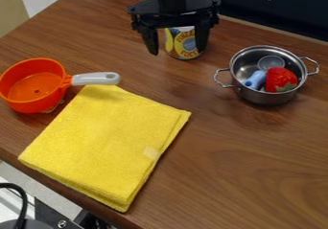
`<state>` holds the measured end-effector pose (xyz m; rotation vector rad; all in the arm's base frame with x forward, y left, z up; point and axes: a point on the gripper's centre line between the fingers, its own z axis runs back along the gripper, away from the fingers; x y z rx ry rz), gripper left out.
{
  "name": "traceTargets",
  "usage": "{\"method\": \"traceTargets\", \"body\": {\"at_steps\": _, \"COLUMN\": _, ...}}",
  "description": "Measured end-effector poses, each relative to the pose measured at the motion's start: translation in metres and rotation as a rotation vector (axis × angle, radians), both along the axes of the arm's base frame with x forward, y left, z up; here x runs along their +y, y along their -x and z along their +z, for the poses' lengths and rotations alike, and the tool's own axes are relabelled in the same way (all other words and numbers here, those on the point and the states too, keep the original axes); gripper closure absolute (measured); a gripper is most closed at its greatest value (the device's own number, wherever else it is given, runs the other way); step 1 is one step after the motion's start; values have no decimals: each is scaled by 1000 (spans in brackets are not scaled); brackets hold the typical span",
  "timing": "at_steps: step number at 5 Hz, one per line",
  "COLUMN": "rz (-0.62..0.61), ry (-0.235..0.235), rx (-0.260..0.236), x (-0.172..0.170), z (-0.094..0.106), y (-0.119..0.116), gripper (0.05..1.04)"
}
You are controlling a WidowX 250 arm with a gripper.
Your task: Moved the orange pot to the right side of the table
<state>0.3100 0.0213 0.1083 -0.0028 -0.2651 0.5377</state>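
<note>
In the camera view, we see the black gripper (pixel 177 52) hanging down at the top of the view, its two fingers spread wide. A can with a yellow and blue label (pixel 183 45) shows in the gap between them; we cannot tell how far the fingertips are above the table (pixel 237 175). We find the orange pot (pixel 32 88) at the left edge of the view, upright on the table, its pale grey handle (pixel 95 78) pointing right, across the top corner of a folded yellow cloth (pixel 102 137). Whether handle and cloth touch, we cannot tell. On the right we have a two-handled metal pot (pixel 264 97), upright, and inside it a red toy strawberry (pixel 279 78), a light blue object (pixel 255 80) just beside it, and a small round grey piece (pixel 271 62) behind them.
</note>
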Motion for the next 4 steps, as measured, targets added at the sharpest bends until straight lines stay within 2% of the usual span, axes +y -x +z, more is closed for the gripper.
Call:
{"method": "traceTargets", "body": {"at_steps": 1, "rz": -3, "ry": 6, "rx": 38, "x": -1, "z": -10, "y": 5, "gripper": 85}}
{"method": "traceTargets", "body": {"at_steps": 2, "rz": -31, "ry": 0, "rx": 69, "x": 9, "z": -11, "y": 11, "gripper": 85}}
{"method": "traceTargets", "body": {"at_steps": 3, "rz": -39, "ry": -16, "rx": 74, "x": 28, "z": 0, "y": 20, "gripper": 85}}
{"method": "traceTargets", "body": {"at_steps": 4, "rz": 73, "ry": -31, "rx": 46, "x": 51, "z": 10, "y": 30, "gripper": 85}}
